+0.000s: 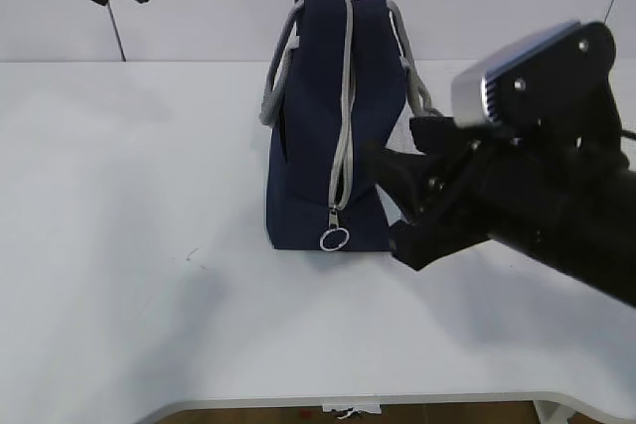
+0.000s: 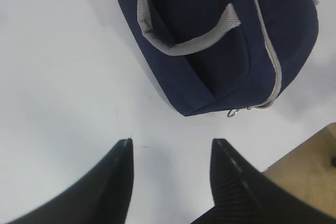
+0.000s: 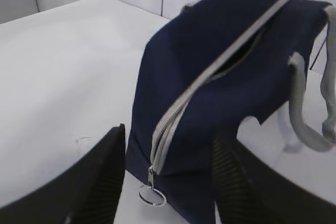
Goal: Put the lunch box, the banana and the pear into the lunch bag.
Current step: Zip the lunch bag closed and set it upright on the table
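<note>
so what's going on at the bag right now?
The lunch bag stands upright on the white table, its zipper open, with the ring pull hanging at the bottom end. The right hand is open and close to that end of the bag, its fingers on either side of the pull; nothing is gripped. The left hand is open, above the table beside the bag. No lunch box, banana or pear is in view.
</note>
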